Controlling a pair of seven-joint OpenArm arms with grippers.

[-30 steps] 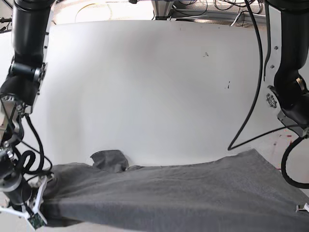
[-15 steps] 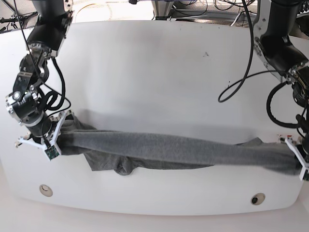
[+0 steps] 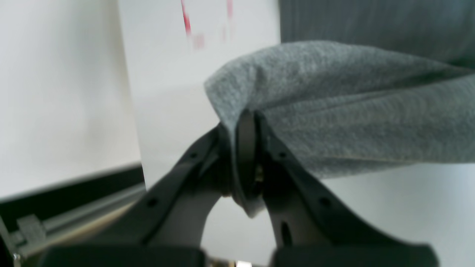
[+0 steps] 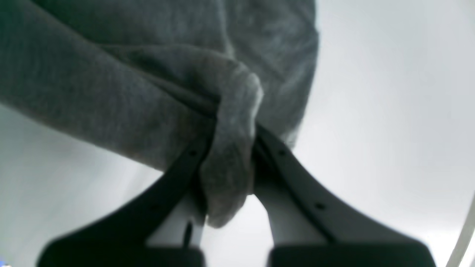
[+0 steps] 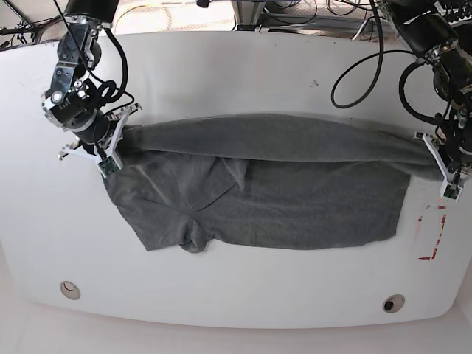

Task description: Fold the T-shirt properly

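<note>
White tabletop under everything, T-shirt spread across its middle, upper edge lifted in a rolled band between 2 arms. Left gripper clamped on a bunched corner; right gripper pinched on the opposite corner. Best carried level and taut, both ends moved together, then laid down squarely so edges line up without wrinkles.

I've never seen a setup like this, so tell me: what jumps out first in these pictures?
A big dark grey T-shirt lies spread across the middle of a white table, its far edge lifted and stretched between two black robot arms. The right gripper pinches one end at the picture's left, and the left gripper pinches the other at its right. Close up, both are shut tight on bunched cloth.
</note>
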